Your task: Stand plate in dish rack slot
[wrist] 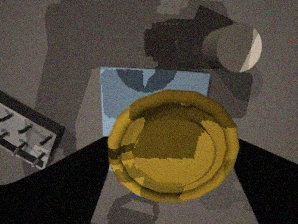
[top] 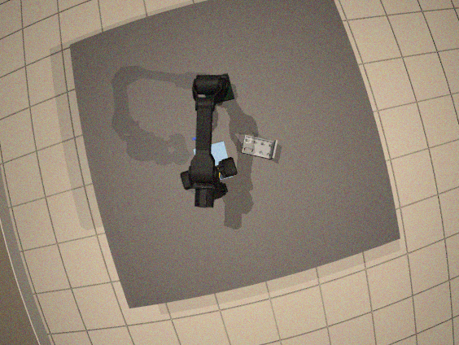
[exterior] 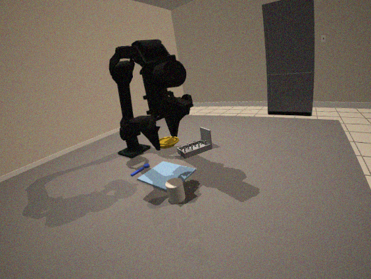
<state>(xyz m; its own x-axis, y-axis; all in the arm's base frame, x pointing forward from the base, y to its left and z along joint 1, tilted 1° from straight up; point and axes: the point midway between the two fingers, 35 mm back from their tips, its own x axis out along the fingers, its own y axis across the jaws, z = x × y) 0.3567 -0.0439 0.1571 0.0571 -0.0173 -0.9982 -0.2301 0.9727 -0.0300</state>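
My gripper (exterior: 168,143) (wrist: 171,144) is shut on the yellow plate (exterior: 170,141) (wrist: 170,172), one finger at each side of its rim. The plate is held nearly flat in the air, above and behind the blue mat in the exterior view; the top view shows only a sliver of it under the arm. The grey dish rack (top: 258,147) (exterior: 195,149) (wrist: 22,142) stands on the floor to the side, with rows of short pegs and an upright panel at one end. It is apart from the plate and holds nothing.
The light blue mat (top: 219,150) (exterior: 158,174) (wrist: 112,102) lies below the gripper. A whitish cylinder (exterior: 175,191) (wrist: 240,47) stands at the mat's edge. A blue handled tool (exterior: 140,170) lies beside the mat, toward the arm's base.
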